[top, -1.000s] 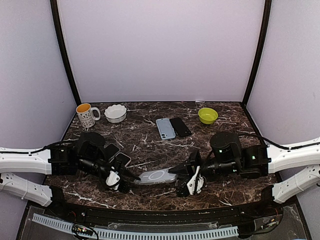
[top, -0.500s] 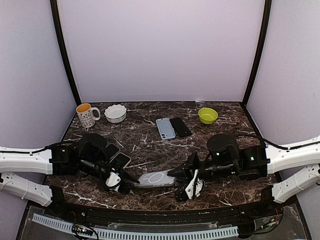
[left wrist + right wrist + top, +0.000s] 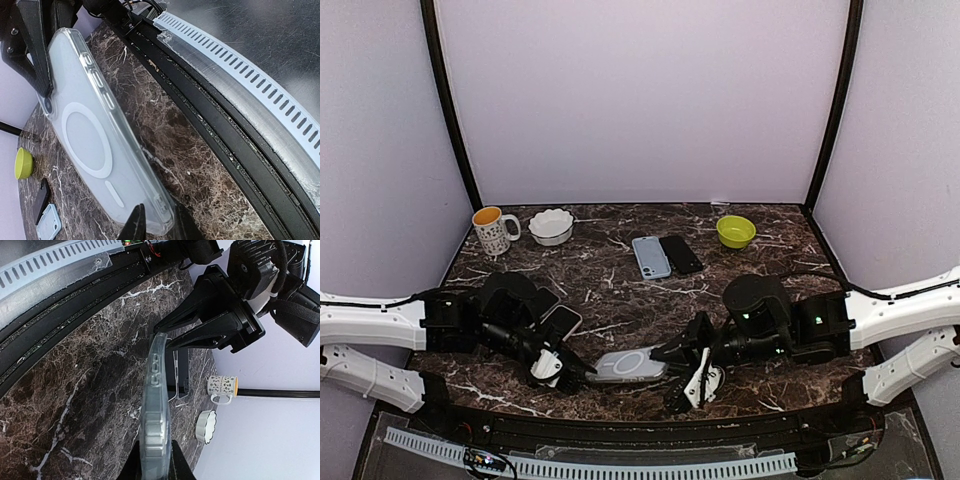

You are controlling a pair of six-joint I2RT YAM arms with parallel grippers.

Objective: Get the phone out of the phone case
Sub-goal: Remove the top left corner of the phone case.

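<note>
Near the bench's front edge, the right gripper (image 3: 667, 353) clamps one end of the phone case (image 3: 630, 365) and the left gripper is closing on the other. Step: securing the case. Next, probably peel one corner back. The phone inside is not discernible.

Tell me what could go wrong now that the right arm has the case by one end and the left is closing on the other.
The case is pinched only at one short end, the left jaws still closing near a corner; twisting could let it slip out.
It is held close to the table edge nearest the arms, so a drop might land on the rail.
A spare phone lies beside the left arm; a wide swing could knock it.
</note>
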